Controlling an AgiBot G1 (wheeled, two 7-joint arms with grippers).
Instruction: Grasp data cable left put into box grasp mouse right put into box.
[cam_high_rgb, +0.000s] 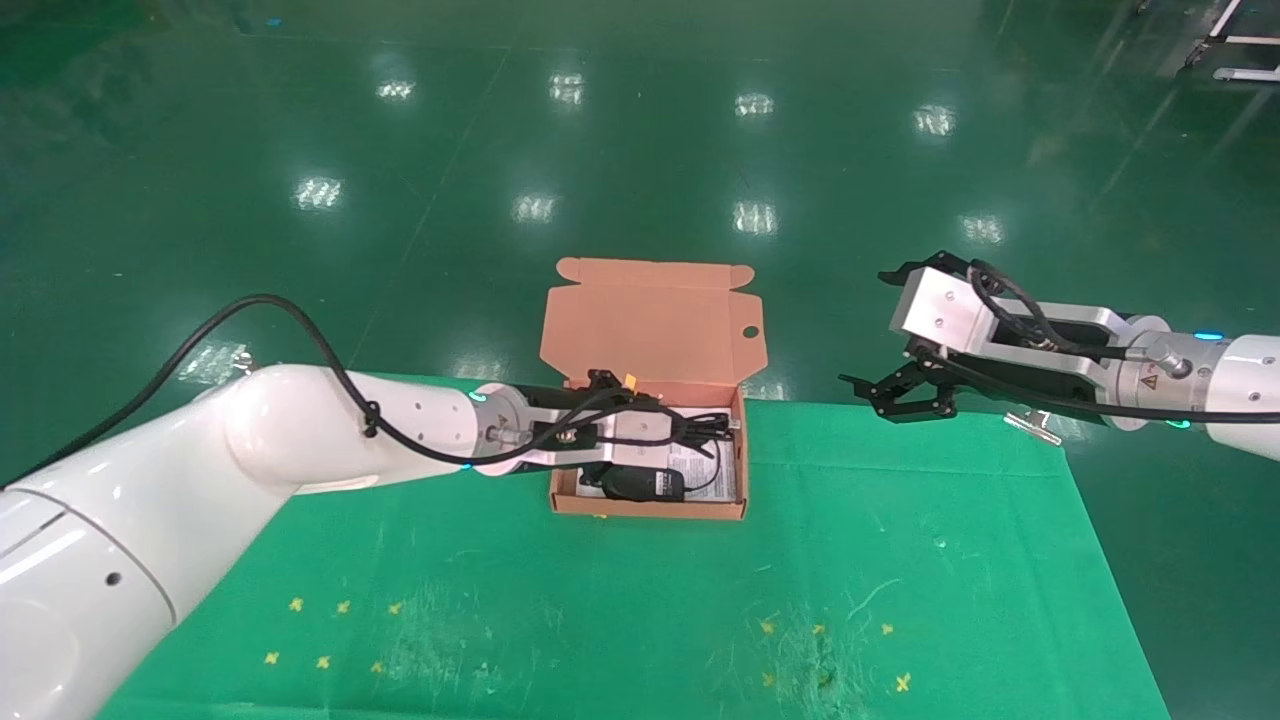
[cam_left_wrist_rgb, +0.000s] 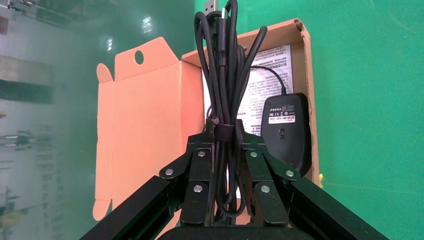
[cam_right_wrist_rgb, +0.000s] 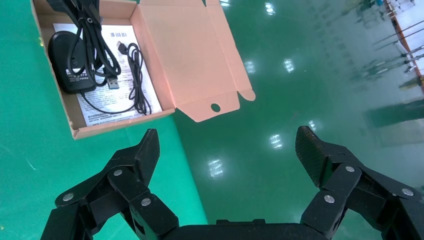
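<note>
The box (cam_high_rgb: 648, 508) stands open on the green mat, its lid (cam_high_rgb: 650, 320) raised at the back. The mouse (cam_high_rgb: 640, 484) lies inside it, underside up, on the white sheet (cam_left_wrist_rgb: 267, 65). My left gripper (cam_high_rgb: 688, 428) is over the box, shut on the data cable (cam_high_rgb: 708, 424). In the left wrist view the gripper (cam_left_wrist_rgb: 225, 125) clamps the cable bundle (cam_left_wrist_rgb: 225, 75) at its tie, beside the mouse (cam_left_wrist_rgb: 287, 130). My right gripper (cam_high_rgb: 905, 395) is open and empty, to the right of the box over the mat's far edge; it is also open in its wrist view (cam_right_wrist_rgb: 227, 145).
The mouse's thin cord (cam_right_wrist_rgb: 137, 75) lies coiled on the sheet inside the box (cam_right_wrist_rgb: 115, 124), next to the mouse (cam_right_wrist_rgb: 70, 60) and the hanging data cable (cam_right_wrist_rgb: 97, 40). Glossy green floor (cam_high_rgb: 640, 150) lies beyond the mat. Small yellow marks (cam_high_rgb: 330, 630) dot the mat's front.
</note>
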